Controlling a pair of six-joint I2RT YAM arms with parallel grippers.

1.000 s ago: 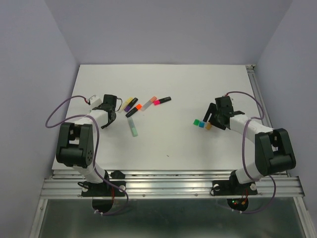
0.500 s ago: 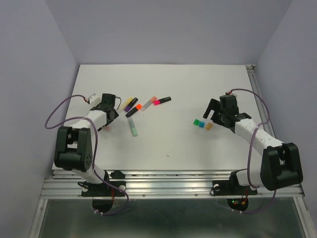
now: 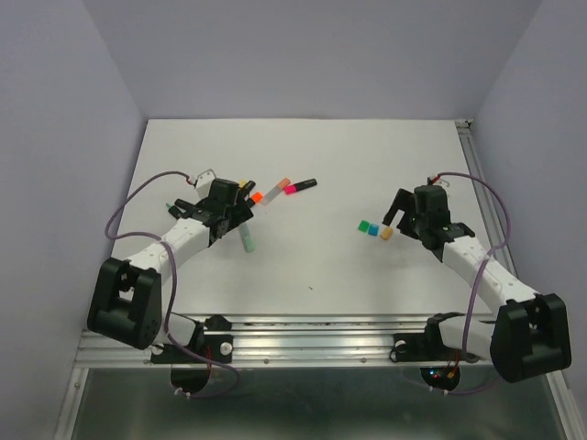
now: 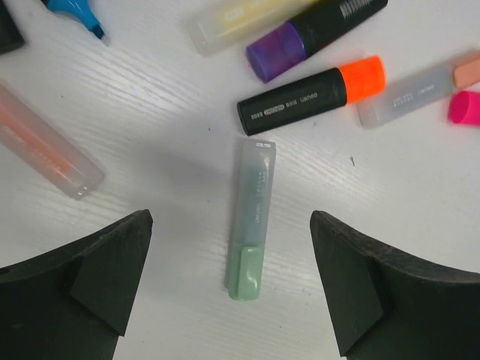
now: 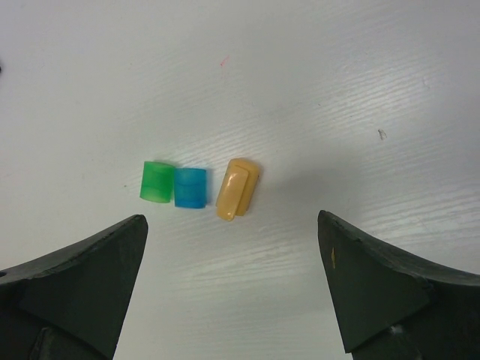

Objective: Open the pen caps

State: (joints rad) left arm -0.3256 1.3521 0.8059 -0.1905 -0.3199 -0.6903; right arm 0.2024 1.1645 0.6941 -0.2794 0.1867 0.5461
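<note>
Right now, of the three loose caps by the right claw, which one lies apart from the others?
The peach cap, rightmost in the right wrist view; the green cap and blue cap touch each other.

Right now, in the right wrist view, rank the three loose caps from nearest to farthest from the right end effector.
1. Yellow-orange cap, right end of the row, just ahead of the right end effector.
2. Blue cap, middle.
3. Green cap, left end.
</note>
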